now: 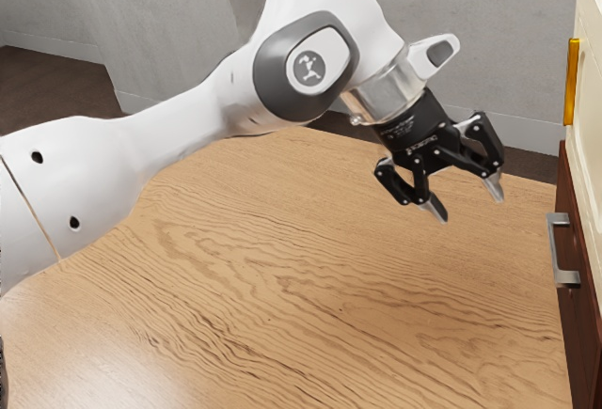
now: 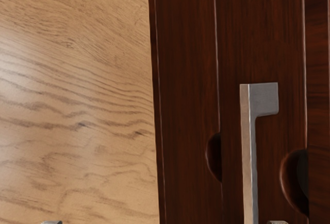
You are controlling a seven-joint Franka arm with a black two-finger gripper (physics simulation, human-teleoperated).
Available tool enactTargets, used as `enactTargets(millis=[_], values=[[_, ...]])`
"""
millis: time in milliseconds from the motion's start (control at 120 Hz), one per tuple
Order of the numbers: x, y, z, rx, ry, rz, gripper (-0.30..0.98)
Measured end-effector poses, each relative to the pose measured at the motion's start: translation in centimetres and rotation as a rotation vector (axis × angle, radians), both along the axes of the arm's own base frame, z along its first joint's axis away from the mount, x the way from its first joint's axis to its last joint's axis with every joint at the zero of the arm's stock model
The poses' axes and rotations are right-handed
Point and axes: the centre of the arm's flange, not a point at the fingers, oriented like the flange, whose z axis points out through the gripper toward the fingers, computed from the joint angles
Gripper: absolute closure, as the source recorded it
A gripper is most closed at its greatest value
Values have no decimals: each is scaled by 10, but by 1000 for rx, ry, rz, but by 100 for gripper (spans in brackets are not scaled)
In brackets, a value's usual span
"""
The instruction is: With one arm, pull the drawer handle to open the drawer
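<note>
In the exterior view my gripper [image 1: 466, 198] is above the table, angled down toward the exterior view's right, its two fingers spread with nothing between them. The metal drawer handle [image 1: 553, 244] stands off the dark brown drawer front [image 1: 578, 320], to the exterior view's right of my fingertips and lower, with a gap between. In the wrist view the handle [image 2: 248, 167] runs along the dark wood front [image 2: 263, 44]; the tips of my gripper [image 2: 164, 222] just show, spread wide, one close to the handle's bar in the picture.
A cream cabinet part [image 1: 590, 52] with a yellow handle [image 1: 571, 82] rises above the brown front. The wooden table [image 1: 282, 287] spreads below the arm. Rounded recesses [image 2: 295, 183] mark the dark wood near the handle.
</note>
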Motion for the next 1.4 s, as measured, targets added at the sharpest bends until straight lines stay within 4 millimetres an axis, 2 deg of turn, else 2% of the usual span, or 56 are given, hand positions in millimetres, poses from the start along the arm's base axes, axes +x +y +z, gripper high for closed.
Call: enactTargets(millis=[92,192,258,575,800,1150,1400], values=[[3,-10,-9,24,-9,-9,26],[5,-53,-31,53,-28,-58,28],[7,-63,-37,59,-46,-63,31],[20,-62,-41,12,-105,-24,50],[24,-65,-45,-40,-109,-9,55],[24,-69,-68,-41,-72,-13,58],[16,-67,-67,-25,-63,-19,63]])
